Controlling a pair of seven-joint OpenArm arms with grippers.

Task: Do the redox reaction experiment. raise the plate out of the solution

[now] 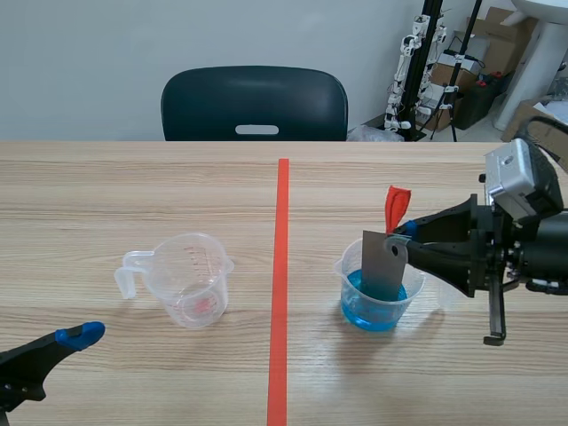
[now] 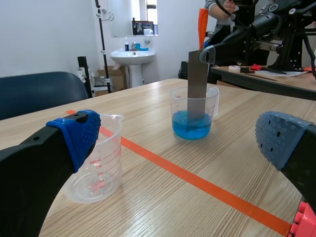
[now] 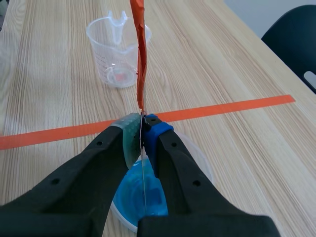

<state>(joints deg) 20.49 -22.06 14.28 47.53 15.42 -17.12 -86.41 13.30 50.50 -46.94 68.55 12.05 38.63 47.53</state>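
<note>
Wooden counter (image 1: 106, 195), right end effector (image 3: 142, 126) clamped on the top edge of the grey plate (image 1: 383, 264) for a straight pull up, lower end dunked in the cup of blue liquid (image 1: 351, 282), left end effector (image 2: 177, 143) gaping wide, parked near the empty cup (image 1: 188, 284), out of the way.

We see the lower end of the plate (image 1: 384, 262) only dimly through the blue solution (image 1: 373, 312); the right gripper (image 3: 143, 127) hides much of the beaker (image 3: 202, 165) beneath it.
</note>
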